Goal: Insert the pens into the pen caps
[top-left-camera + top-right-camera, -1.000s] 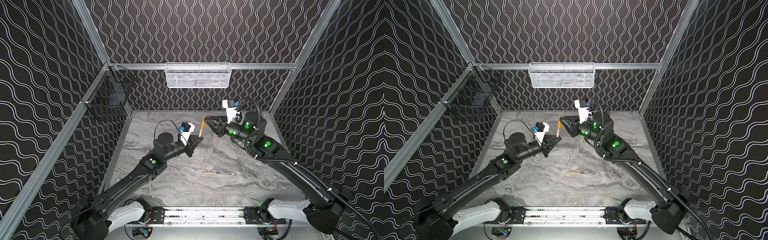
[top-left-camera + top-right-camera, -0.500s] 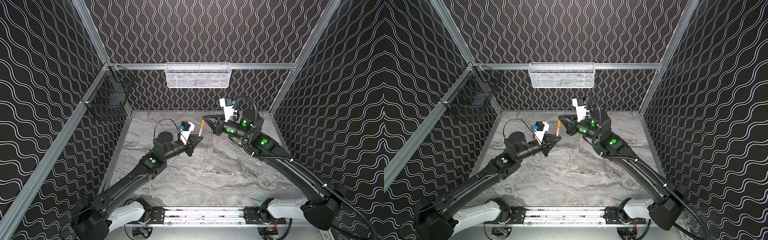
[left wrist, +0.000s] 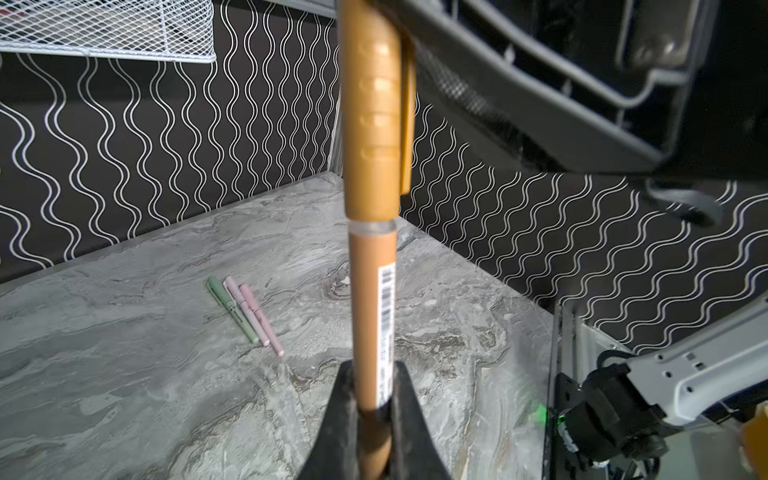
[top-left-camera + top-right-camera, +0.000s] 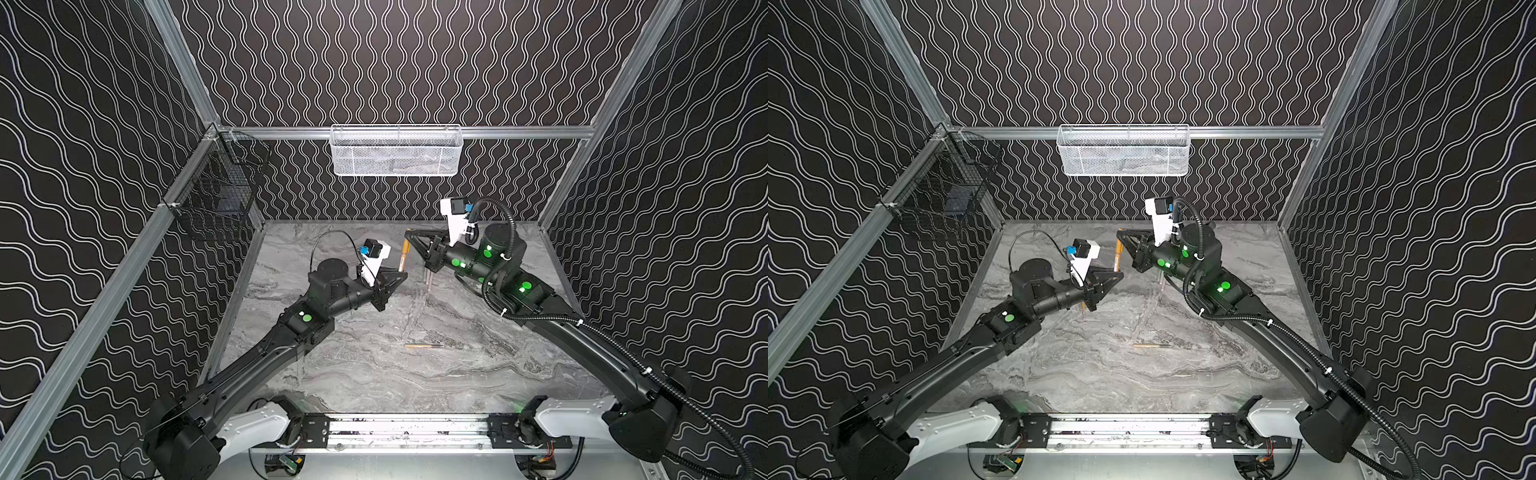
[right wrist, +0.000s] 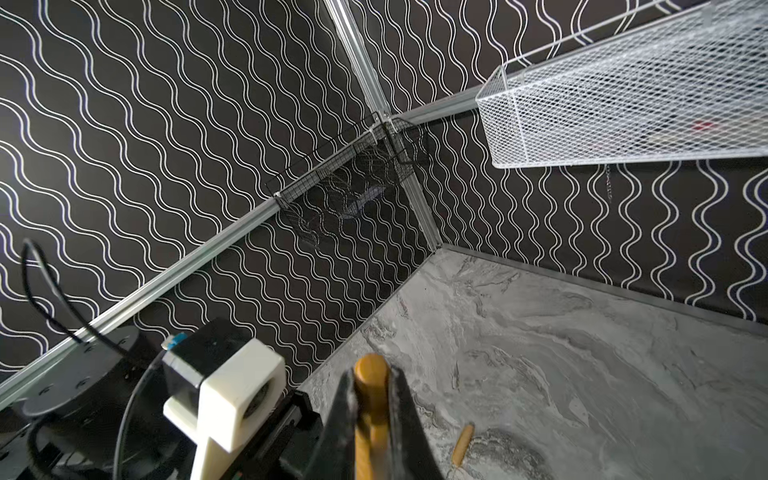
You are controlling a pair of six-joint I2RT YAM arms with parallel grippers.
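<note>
tabletop [image 4: 374, 374]: left jaws grip pen [image 3: 371, 307], right jaws cap [image 3: 370, 124]

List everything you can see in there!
table: 1, grey marble, under everything
held pen: 1, tan-brown, upright in mid-air
its cap: 1, tan-brown, on its top end
capped pens: 3, green, pink, pink, together on the table
bare pen: 1, tan with dark tip, lying mid-table
loose cap: 1, tan, on the table
white basket: 1, white, back wall
black basket: 1, black, left wall
left gripper: 1, black, shut on the held pen
right gripper: 1, black, shut on its cap
</note>
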